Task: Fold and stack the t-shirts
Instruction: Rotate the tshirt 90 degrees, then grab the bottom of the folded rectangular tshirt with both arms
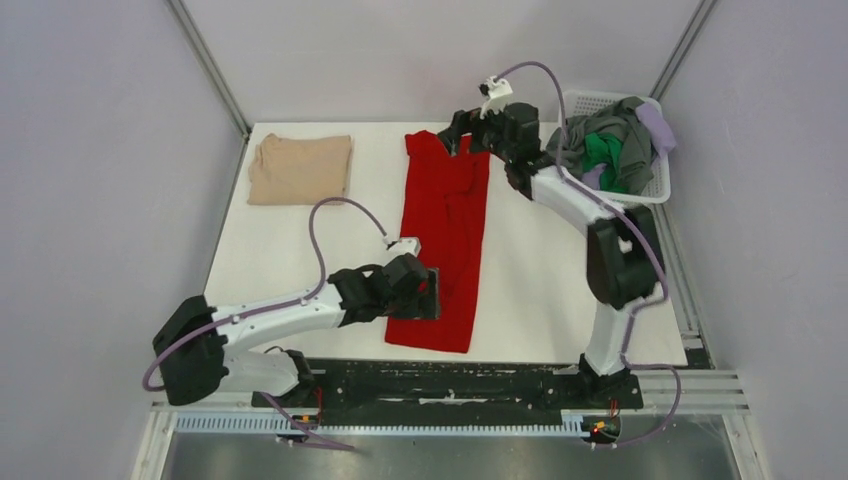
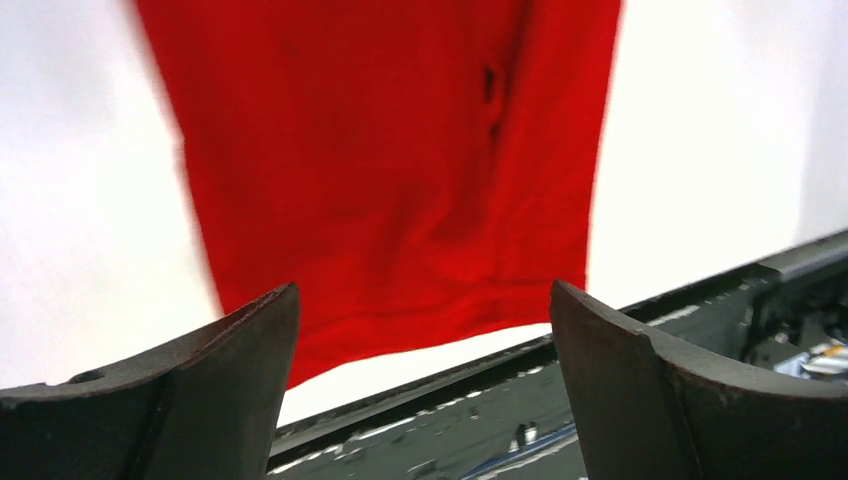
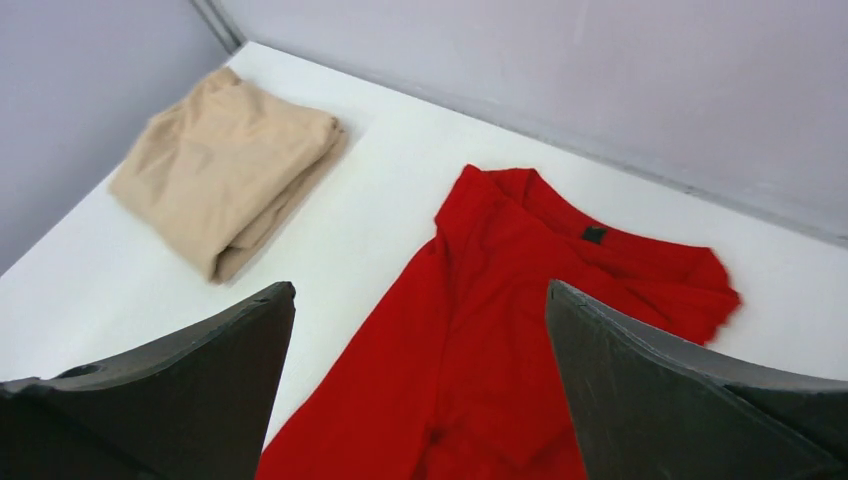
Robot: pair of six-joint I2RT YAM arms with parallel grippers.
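beige t-shirt (image 1: pixel 300 168) folded; red t-shirt (image 1: pixel 445 235) only a long strip (half done); other t-shirts (image 1: pixel 612 150) heaped in basket (image 1: pixel 590 99). left gripper (image 2: pixel 425 300), right gripper (image 3: pixel 420 300): wide apart, empty.

Right claw (image 3: pixel 420 300) low in frame, two dark fingers (image 3: pixel 170 400) spread wide, nothing gripped. Red t-shirt (image 3: pixel 500 330) flat on white counter (image 3: pixel 390 150), running from 6 o'clock up toward 2 o'clock. Neckline with small dark label at far end, cloth bunched at 3 o'clock. Folded beige t-shirt (image 3: pixel 225 175) at 10 o'clock, well apart from red one. Pale grey wall (image 3: pixel 600 70) across 12 o'clock.
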